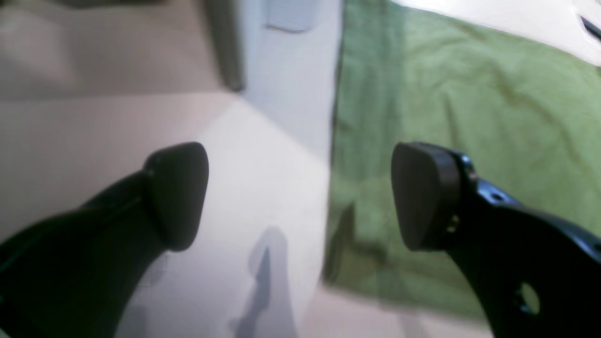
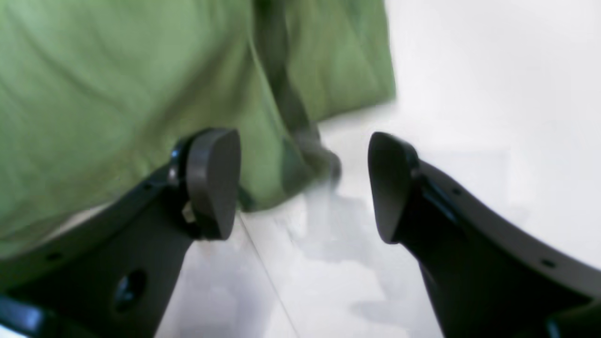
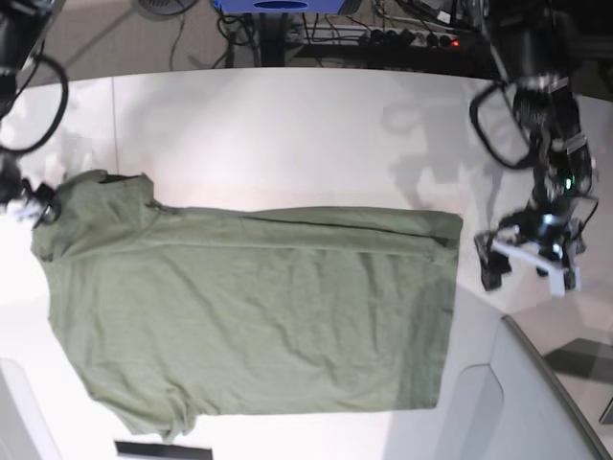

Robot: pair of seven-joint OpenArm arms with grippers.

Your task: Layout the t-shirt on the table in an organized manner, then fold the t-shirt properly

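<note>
The olive-green t-shirt (image 3: 249, 316) lies spread flat on the white table (image 3: 287, 134), its upper long edge folded over in a straight line. At the shirt's right end my left gripper (image 3: 525, 268) hangs just off the cloth. Its wrist view shows the left gripper (image 1: 300, 197) open and empty over bare table, with the t-shirt (image 1: 469, 141) edge beside its right finger. At the shirt's far left corner sits my right gripper (image 3: 27, 203). The right wrist view shows that gripper (image 2: 305, 183) open too, above a corner of the t-shirt (image 2: 117, 94).
A grey-white angled panel (image 3: 536, 402) rises at the front right, and another panel (image 3: 14, 412) at the front left. Cables and equipment (image 3: 383, 29) line the floor behind the table. A dark strip (image 3: 153, 448) lies at the front edge.
</note>
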